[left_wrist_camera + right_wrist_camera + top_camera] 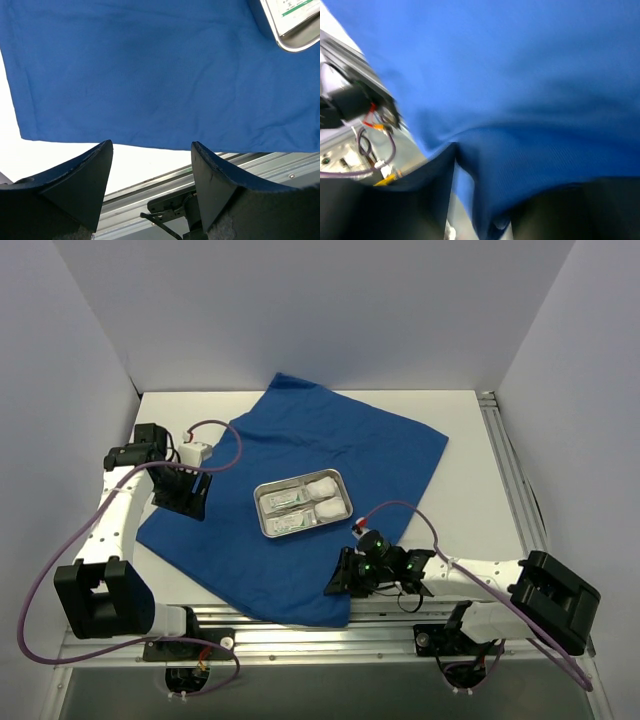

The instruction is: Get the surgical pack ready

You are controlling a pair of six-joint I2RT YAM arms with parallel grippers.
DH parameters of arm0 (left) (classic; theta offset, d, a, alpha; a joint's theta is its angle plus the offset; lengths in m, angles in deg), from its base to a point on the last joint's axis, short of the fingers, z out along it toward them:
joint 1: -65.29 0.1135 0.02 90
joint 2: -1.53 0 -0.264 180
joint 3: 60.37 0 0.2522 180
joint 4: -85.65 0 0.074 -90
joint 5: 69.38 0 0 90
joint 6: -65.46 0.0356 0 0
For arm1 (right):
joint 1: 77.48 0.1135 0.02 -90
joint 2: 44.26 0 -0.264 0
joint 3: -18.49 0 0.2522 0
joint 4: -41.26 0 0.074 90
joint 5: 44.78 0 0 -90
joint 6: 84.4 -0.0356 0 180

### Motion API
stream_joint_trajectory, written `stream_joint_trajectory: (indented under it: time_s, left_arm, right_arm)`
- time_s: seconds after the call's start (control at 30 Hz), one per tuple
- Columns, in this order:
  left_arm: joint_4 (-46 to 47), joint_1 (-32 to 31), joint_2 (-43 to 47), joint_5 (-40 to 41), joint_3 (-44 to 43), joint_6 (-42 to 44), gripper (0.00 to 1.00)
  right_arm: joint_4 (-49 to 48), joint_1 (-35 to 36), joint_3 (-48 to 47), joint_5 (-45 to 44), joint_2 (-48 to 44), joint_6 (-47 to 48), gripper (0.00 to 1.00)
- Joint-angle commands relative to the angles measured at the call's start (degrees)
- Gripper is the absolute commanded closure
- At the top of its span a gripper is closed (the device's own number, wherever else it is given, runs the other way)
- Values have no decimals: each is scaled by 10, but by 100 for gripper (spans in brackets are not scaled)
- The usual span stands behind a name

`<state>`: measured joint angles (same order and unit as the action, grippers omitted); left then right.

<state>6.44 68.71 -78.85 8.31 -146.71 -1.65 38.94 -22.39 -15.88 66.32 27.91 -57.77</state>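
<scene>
The surgical pack lies unwrapped: a royal-blue drape (330, 440) is spread like a diamond on the white table. A small steel tray (262, 512) sits at its middle, holding white sachets (287, 501) and white gauze (326, 486). My left gripper (180, 502) hovers over the drape's left corner, open and empty; its wrist view shows the drape (150, 75), the tray corner (295, 42) and the left gripper (151, 144) above bare table. My right gripper (340, 585) is at the drape's near corner. In the blurred right wrist view the right gripper (485, 165) presses on a raised fold of drape (520, 75).
An aluminium rail (300, 618) runs along the near table edge under the drape's near corner, and the same rail (165, 175) shows in the left wrist view. Another rail (505, 470) lines the right side. White walls close in the back and sides.
</scene>
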Motion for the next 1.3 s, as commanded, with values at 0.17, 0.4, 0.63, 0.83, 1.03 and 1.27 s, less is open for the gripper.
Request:
stream_joint_trajectory:
  time_s: [0.17,0.4,0.63,0.83,1.03,1.27]
  left_arm:
    - [22,-20,-11,-31,-21,-8,27]
    - [47,-77,-59,-17,-49,-29,29]
    - [85,-112,-115,2,-89,-33,29]
    - [110,-119,-185,26,-150,-41,29]
    - [129,-119,-203,18,-188,-36,28]
    - [125,-118,-206,-29,-199,24,20]
  right_arm:
    - [6,-9,-104,-74,-41,40,92]
    - [52,-71,-222,-54,25,105,100]
    - [41,-140,-328,-30,108,141,100]
    - [10,-194,-407,-23,206,140,100]
    - [-18,-219,-471,-25,289,121,100]
    - [-98,-249,-473,-20,347,60,98]
